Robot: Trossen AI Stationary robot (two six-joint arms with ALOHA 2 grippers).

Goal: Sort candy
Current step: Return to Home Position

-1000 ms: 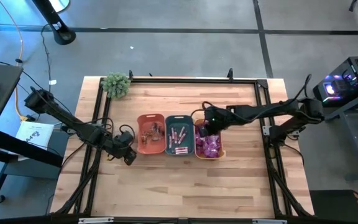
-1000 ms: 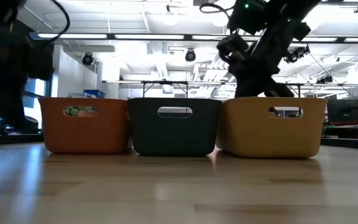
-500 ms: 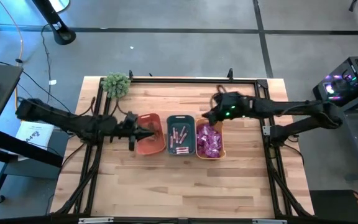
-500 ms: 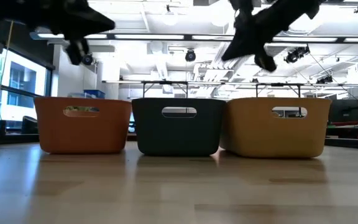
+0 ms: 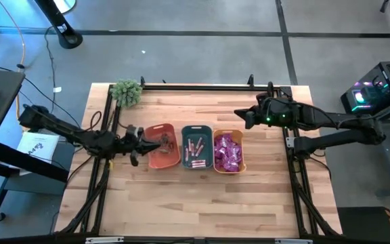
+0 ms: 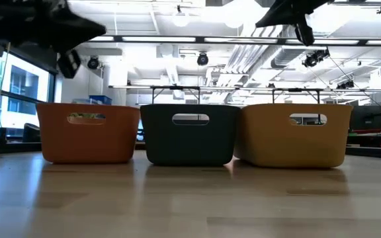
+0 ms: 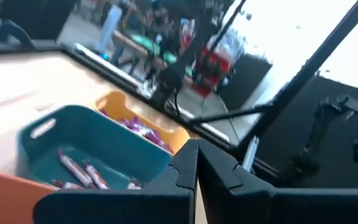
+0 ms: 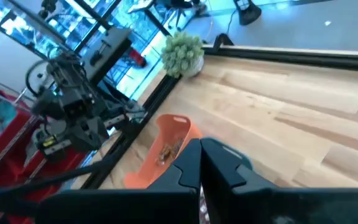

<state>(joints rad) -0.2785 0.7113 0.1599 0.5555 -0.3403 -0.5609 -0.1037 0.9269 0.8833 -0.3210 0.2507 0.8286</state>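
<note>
High view: on the counter [image 5: 181,196], brown candy [image 5: 164,142] lies in the orange bin [image 5: 161,163], pink sticks [image 5: 195,149] in the teal bin [image 5: 196,127], and magenta packets [image 5: 227,153] in the yellow bin [image 5: 242,163]. The left end effector [image 5: 151,142] hangs at the orange bin's outer rim. The right end effector [image 5: 241,117] hovers near the yellow bin, clear of it.

Low view: the bin walls hide the candy.

Wrist views: both pairs of fingers [image 7: 182,169] [image 8: 185,171] are pressed together, empty.

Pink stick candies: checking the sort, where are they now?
High view: the pink stick candies lie in the teal bin, between the orange bin on its left and the yellow bin.
</note>
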